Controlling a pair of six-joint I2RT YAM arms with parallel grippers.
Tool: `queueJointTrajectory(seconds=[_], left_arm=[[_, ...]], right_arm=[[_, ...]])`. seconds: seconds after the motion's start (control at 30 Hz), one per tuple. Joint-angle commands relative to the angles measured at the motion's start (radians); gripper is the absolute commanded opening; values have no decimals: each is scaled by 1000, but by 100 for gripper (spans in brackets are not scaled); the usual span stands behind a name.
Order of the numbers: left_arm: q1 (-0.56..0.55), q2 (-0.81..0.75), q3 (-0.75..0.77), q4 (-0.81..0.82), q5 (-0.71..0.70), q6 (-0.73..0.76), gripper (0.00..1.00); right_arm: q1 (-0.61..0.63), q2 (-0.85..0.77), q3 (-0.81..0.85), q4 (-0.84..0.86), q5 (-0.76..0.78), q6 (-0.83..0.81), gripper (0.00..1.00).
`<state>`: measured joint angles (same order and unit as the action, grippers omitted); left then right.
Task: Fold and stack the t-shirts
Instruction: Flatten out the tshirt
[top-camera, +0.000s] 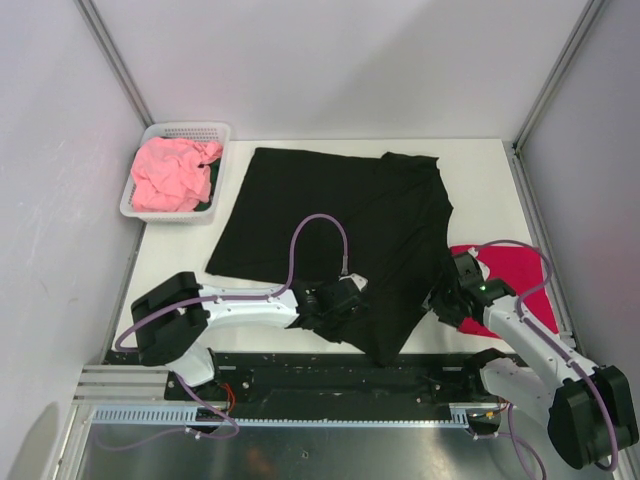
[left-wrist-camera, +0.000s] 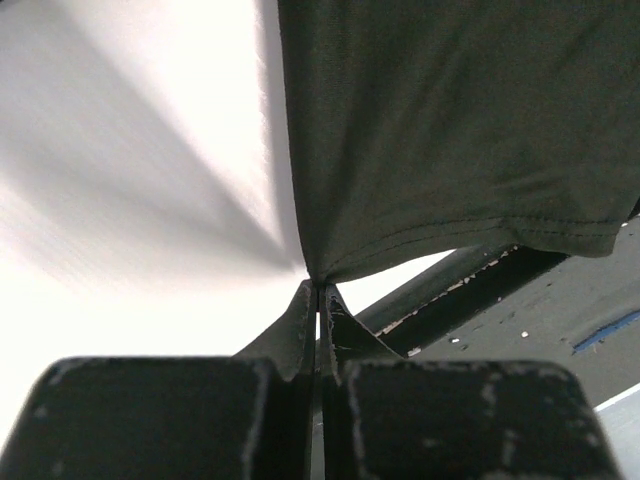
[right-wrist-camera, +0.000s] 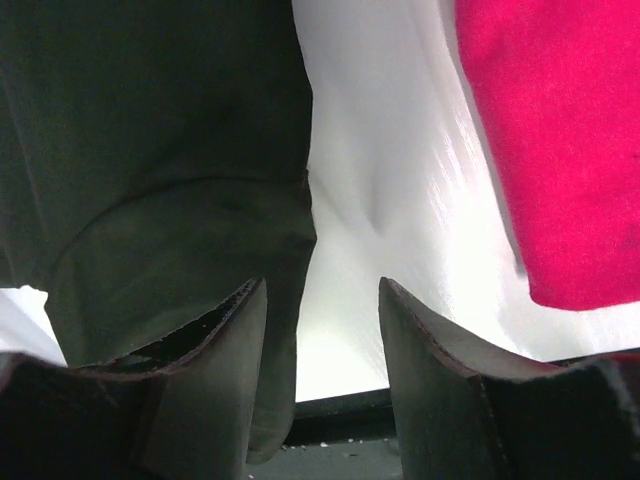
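Table (top-camera: 480, 170): three tees: black (top-camera: 340, 205), red (top-camera: 515, 268), pink (top-camera: 170, 178). Left fingers (left-wrist-camera: 298, 330) clamp black; right fingers (right-wrist-camera: 225, 345) apart.

White table (top-camera: 480, 185), perhaps lilac walls (top-camera: 340, 60)

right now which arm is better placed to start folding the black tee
Left. The left hand is shut on the near edge of the black t-shirt; the right hand is open, holding nothing, between it and the crimson t-shirt.
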<state>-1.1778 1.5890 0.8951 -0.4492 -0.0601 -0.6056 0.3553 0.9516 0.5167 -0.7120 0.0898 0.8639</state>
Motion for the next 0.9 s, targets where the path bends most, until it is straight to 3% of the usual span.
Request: queueJointTrajectory(seconds=[0.0, 0.23, 0.43, 0.67, 0.73, 0.87], left_arm=[[3, -37, 12, -31, -27, -12, 0], [4, -32, 48, -31, 15, 24, 0], [4, -48, 48, -32, 42, 37, 0], [4, -45, 60, -32, 52, 41, 0], [4, -45, 64, -32, 52, 43, 0], [7, -49, 73, -38, 52, 44, 0]], right_arm=[[1, 9, -8, 71, 8, 16, 54], [81, 82, -14, 150, 20, 74, 55], [180, 130, -23, 117, 52, 157, 54], [264, 178, -48, 112, 63, 231, 47], [271, 200, -49, 123, 64, 239, 39], [247, 195, -50, 105, 50, 219, 5]])
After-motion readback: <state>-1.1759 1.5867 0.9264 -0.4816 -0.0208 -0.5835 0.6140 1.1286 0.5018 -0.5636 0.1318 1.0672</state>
